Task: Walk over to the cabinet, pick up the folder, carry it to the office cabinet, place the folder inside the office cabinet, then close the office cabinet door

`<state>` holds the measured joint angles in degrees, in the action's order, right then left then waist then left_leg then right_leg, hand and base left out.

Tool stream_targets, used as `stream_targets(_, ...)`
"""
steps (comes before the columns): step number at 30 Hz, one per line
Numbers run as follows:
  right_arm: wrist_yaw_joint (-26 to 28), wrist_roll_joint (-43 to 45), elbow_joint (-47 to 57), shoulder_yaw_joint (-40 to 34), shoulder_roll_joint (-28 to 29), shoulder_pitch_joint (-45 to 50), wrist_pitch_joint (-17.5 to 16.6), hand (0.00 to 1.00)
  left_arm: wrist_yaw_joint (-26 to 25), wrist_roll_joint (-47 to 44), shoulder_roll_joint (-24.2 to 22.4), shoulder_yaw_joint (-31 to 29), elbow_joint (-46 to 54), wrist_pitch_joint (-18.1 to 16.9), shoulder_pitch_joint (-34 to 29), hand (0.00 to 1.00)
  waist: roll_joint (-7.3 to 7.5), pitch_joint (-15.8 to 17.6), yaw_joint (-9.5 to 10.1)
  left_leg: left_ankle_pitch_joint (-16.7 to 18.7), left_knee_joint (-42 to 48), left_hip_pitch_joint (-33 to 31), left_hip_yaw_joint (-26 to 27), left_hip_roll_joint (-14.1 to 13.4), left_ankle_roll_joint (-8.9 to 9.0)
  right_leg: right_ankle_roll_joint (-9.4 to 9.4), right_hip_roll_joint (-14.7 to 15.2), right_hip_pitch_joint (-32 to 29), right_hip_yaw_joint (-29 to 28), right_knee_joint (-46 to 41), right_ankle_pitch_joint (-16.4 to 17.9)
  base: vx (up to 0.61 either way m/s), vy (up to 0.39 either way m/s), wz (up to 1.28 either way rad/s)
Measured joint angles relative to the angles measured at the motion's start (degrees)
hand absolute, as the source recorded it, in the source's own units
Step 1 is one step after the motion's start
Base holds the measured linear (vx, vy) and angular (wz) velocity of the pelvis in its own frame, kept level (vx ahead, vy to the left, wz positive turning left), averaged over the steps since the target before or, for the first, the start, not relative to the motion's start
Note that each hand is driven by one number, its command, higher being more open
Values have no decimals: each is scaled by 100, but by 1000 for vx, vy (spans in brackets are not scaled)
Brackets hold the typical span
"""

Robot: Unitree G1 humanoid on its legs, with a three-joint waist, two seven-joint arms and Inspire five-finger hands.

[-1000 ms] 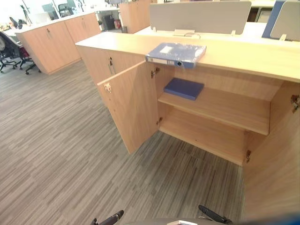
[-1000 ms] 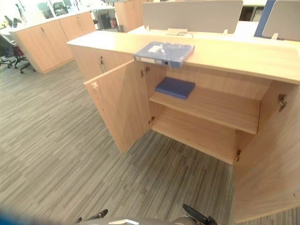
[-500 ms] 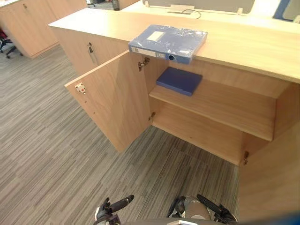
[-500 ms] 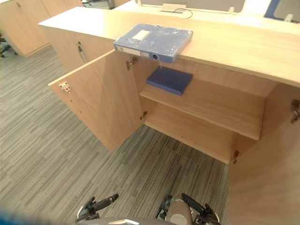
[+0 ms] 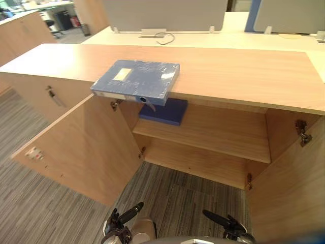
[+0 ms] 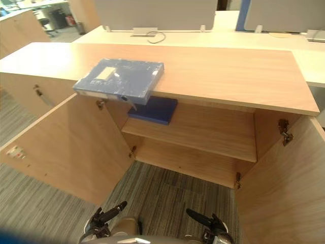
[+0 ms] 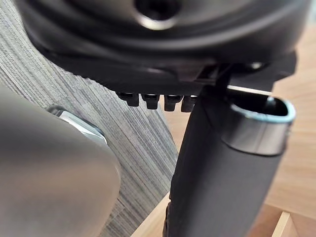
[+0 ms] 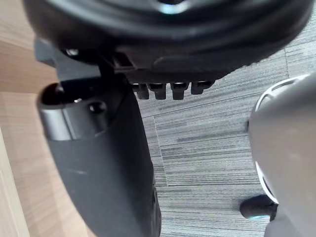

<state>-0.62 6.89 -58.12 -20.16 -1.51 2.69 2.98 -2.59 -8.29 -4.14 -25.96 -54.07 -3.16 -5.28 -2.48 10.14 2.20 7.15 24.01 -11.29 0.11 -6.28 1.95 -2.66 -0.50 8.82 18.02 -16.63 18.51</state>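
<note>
Blue box folder [image 5: 136, 81] in clear wrap lies flat on the light wooden cabinet's top surface [image 5: 244, 71]. Its spine corner hangs just over the front edge, which leaves a lip free to grip from below. Both wooden doors, left door [image 5: 81, 147] and right door [image 5: 289, 188], stand wide open, so the upper shelf [image 5: 218, 134] is reachable. A darker blue flat folder [image 5: 165, 113] lies at the shelf's left end, directly beneath. Left hand [image 5: 121, 221] and right hand [image 5: 228, 226] hang low, fingers loosely straight and holding nothing, probably ready for the reach.
</note>
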Motion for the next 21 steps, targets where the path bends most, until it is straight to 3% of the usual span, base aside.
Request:
stream_targets(1, -18, 0, -7, -13, 28, 35, 4, 100, 13, -9, 57, 17, -94, 8, 3, 100, 27, -76, -19, -248, -312, 123, 79, 94, 38, 146, 62, 42, -92, -60, 85, 259, 184, -20)
stream_targets(3, -22, -2, -6, -49, 179, 71, 5, 100, 20, 6, 229, 108, -155, 8, -46, 100, 296, -235, -16, -360, -860, 486, 335, 327, -118, 370, 419, -44, -203, -272, 116, 319, 192, -40)
stream_targets(4, -11, -5, -6, -91, 244, 63, 2, 100, 23, 11, 257, 120, -168, 7, -51, 100, 352, -269, 34, -374, -1074, 681, 524, 415, -140, 464, 588, -145, -318, -547, 126, 367, 200, -62)
stream_targets(5, -10, -15, 5, -130, 274, 43, -1, 100, 22, 16, 265, 157, -186, 7, -44, 100, 356, -271, 65, -373, -1182, 812, 626, 468, -148, 560, 712, -271, -391, -891, 131, 329, 216, -66)
stream_targets(7, 63, -23, 159, -124, 195, 38, 4, 100, 30, 97, 287, 388, -241, 6, -41, 100, 291, -252, 57, -339, -1540, 1324, 763, 594, -256, 824, 1160, -977, -594, -2697, -114, 246, 177, -48)
stream_targets(8, 64, -24, 227, -123, 195, 53, -3, 100, 34, 131, 307, 440, -252, 7, -41, 100, 291, -252, 39, -323, -1586, 1425, 772, 616, -281, 789, 1281, -1142, -609, -3055, -87, 209, 132, -20)
stream_targets(9, 48, -31, 282, -133, 198, 63, -92, 100, 42, 165, 319, 490, -272, 5, -49, 100, 267, -248, 21, -310, -1727, 1689, 807, 619, -301, 677, 1651, -1427, -606, -3421, -11, 152, 92, -5)
stream_targets(11, 36, -31, 275, -152, 195, 76, -133, 100, 55, 157, 331, 484, -281, 4, -60, 100, 285, -256, 16, -308, -1820, 1828, 809, 582, -298, 687, 1821, -1488, -597, -3186, -17, 86, 26, 3)
stream_targets(12, 39, -31, 239, -151, 211, 80, -151, 100, 79, 74, 352, 486, -283, 1, -77, 100, 317, -273, 14, -302, -1855, 1855, 795, 553, -282, 761, 1869, -1487, -602, -2750, -85, 16, -56, 15)
stream_targets(13, 48, -31, 135, -138, 230, 81, -165, 100, 138, -74, 398, 487, -291, -5, -112, 100, 389, -312, 2, -249, -1878, 1856, 720, 558, -123, 964, 1851, -1424, -702, -2111, -281, 31, -179, 16)
stream_targets(14, 42, -34, 54, -166, 195, 132, -153, 100, 178, -297, 371, 508, -372, 2, -114, 100, 373, -428, 20, -286, -1991, 1826, 675, 487, -17, 982, 1691, -1221, -704, -1581, -115, 51, -193, 8)
stream_targets(17, 28, -44, -20, -354, 32, 209, -132, 100, 256, -1049, 236, 740, -197, 34, -326, 100, 18, -525, -38, -478, -2255, 1763, 614, 239, 154, 874, 1352, -1047, -460, -893, -105, 74, -192, 8)
stream_targets(21, 9, -136, -20, -287, -5, 321, 43, 100, 252, -1767, 132, 1302, 1125, 76, -940, 100, 98, -556, 39, -534, -2381, 1798, 494, 30, 266, 783, 1120, -847, -260, -579, -199, 25, -101, 17)
